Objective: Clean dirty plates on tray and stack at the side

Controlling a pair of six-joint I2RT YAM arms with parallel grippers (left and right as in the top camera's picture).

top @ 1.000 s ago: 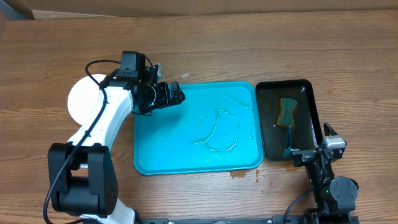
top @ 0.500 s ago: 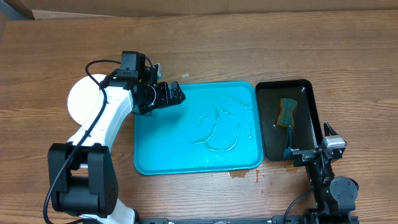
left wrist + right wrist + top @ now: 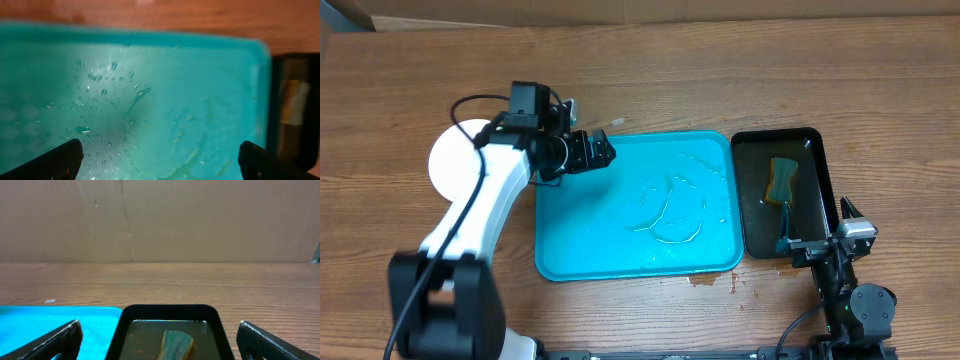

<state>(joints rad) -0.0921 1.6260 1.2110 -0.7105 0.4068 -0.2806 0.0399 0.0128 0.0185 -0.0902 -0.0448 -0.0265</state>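
The turquoise tray point(image 3: 620, 240) lies mid-table, wet, with no plates on it; it also fills the left wrist view point(image 3: 165, 90). A white plate point(image 3: 450, 165) lies on the table left of the tray, partly hidden by my left arm; whether more plates lie under it I cannot tell. My left gripper point(image 3: 600, 152) is open and empty over the tray's far-left corner, its fingers wide apart in its wrist view point(image 3: 160, 162). My right gripper point(image 3: 815, 235) is open and empty at the near end of the black tray point(image 3: 815, 140), as its wrist view point(image 3: 160, 340) shows.
The black tray holds murky water and a green-yellow sponge point(image 3: 781, 180), also in the right wrist view point(image 3: 175, 344). A small brown spill point(image 3: 705, 281) marks the table by the turquoise tray's front edge. A cardboard wall point(image 3: 160, 220) stands at the back.
My left arm has just begun to move; its gripper stays open over the tray's far-left corner. The right arm has not moved.
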